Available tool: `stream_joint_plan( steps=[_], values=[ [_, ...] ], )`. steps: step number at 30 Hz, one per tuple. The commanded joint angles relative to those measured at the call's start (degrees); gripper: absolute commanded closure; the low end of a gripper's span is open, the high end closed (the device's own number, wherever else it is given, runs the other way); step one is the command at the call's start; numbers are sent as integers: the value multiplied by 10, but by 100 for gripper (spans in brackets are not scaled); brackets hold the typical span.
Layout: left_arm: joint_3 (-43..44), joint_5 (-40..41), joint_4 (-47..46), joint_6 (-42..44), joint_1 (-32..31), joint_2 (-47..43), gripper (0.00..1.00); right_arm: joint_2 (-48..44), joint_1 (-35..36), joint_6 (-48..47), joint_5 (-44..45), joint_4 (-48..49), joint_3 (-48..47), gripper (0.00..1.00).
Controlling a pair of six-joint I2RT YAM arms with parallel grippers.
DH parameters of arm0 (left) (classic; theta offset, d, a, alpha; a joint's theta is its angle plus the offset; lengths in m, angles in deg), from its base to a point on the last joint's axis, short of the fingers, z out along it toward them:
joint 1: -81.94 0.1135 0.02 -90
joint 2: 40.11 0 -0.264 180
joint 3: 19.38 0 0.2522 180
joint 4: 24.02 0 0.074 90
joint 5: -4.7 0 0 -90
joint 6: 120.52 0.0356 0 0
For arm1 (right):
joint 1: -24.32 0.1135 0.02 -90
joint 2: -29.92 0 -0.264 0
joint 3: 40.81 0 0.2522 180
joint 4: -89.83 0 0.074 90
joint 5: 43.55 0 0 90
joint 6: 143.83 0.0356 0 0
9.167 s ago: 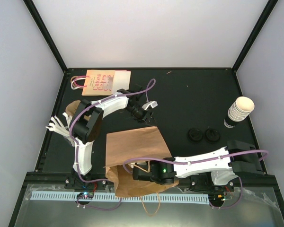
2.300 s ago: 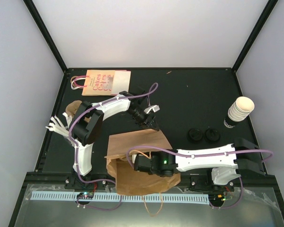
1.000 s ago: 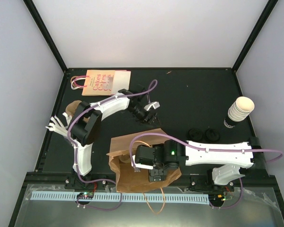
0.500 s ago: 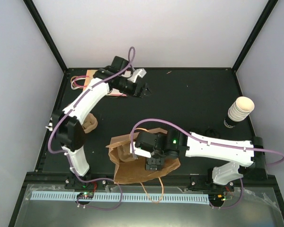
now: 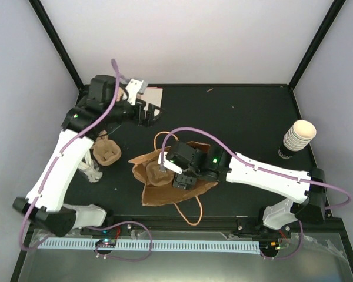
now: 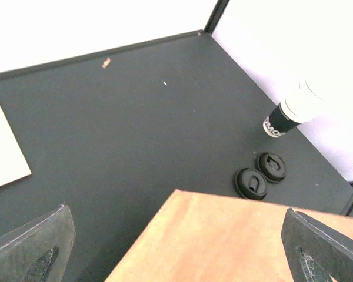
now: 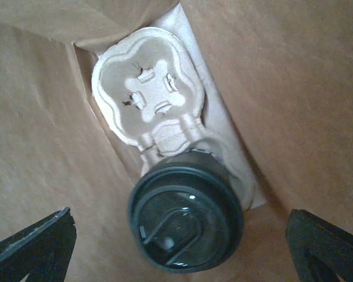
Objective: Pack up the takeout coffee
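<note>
The takeout coffee (image 7: 185, 226) shows only in the right wrist view. Its round black lid faces up, and the cup sits in a pale pulp tray (image 7: 148, 88) inside the brown paper bag (image 5: 156, 191). My right gripper (image 7: 177, 249) hangs open straight above the lid, apart from it, over the bag's mouth (image 5: 175, 174). From above, that gripper hides the coffee. My left gripper (image 5: 145, 113) is raised at the back left, open and empty. Its wrist view looks down past the bag's top (image 6: 223, 241).
A stack of lidless cream cups (image 5: 297, 138) stands at the right edge. Two loose black lids (image 6: 251, 183) lie on the mat near it. A brown pulp tray (image 5: 107, 154) sits at the left. A printed paper bag (image 5: 155, 96) lies flat at the back.
The left arm has swung up and back to the left, away from the brown bag, with its jaws spreading wide. The right gripper has moved left over the bag's mouth, and the bag has shifted.
</note>
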Motion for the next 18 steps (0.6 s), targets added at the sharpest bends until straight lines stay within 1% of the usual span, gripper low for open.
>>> stream_joint_plan(
  steps=[1,4,7,9,14,18],
  values=[
    [-11,65,-26,26,6,-73,1,4,-3,-13,82,59,-10,0],
    [-5,34,-4,52,6,-94,1,5,-5,-22,95,72,-5,0],
    [-1,-17,28,75,5,-101,1,8,-6,-31,77,71,-8,0],
    [-2,-35,46,86,6,-109,3,12,-8,-35,68,65,-13,0],
    [-26,-76,61,113,6,-148,9,14,-11,-36,61,60,-11,0],
    [-51,-119,52,109,6,-182,18,6,-22,-31,39,63,-8,0]
  ],
)
